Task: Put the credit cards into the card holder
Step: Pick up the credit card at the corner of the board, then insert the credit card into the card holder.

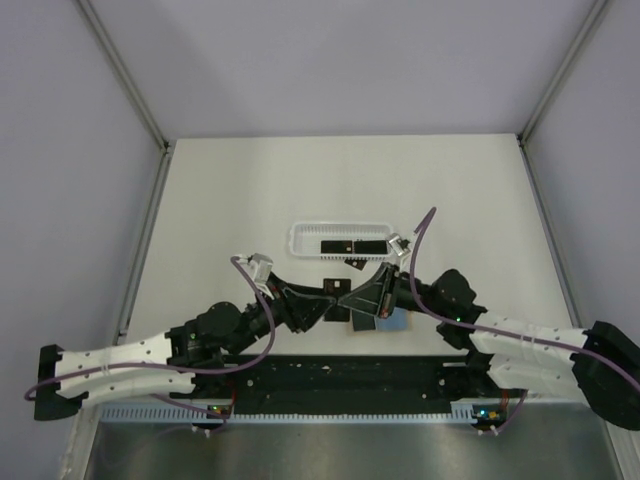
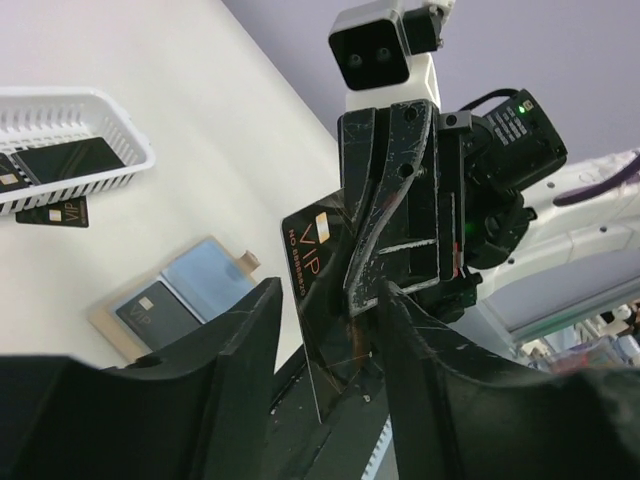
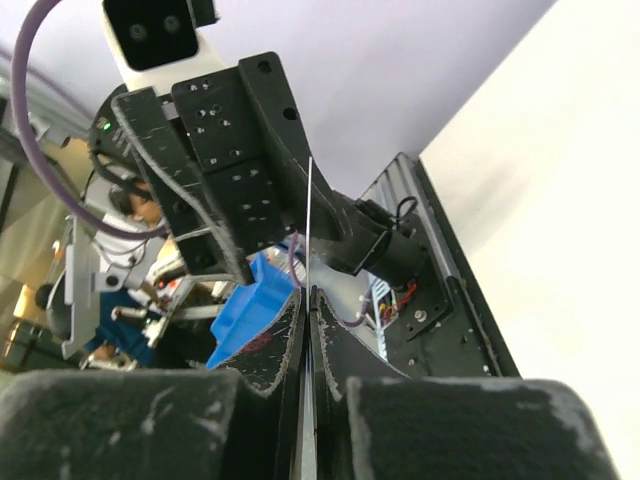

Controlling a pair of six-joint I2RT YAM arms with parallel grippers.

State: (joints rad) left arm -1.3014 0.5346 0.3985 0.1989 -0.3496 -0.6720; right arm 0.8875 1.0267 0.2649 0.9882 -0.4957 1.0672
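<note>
Right hand [image 3: 308, 300] clenched on black VIP card [image 2: 312, 250], tilted in air; left hand [image 2: 328, 300] spread open either side of it. Card holder [image 2: 205, 280] lies flat on tabletop [image 2: 230, 150] below, second card [image 2: 160, 312] at it. Risk: thin card pivots in narrow pinch, misses holder slot.

One thin black plastic card [image 2: 315, 310], lettered VIP in gold, is tilted in the air, pinched between the fingers of the right gripper [image 3: 308, 300]. The flat tan squarish card holder [image 2: 212, 275] lies flat with another black card [image 2: 160, 315] on its face. More black cards [image 2: 65, 158] lie in the white perforated basket [image 2: 120, 175] — one [image 2: 55, 213] just outside it.
</note>
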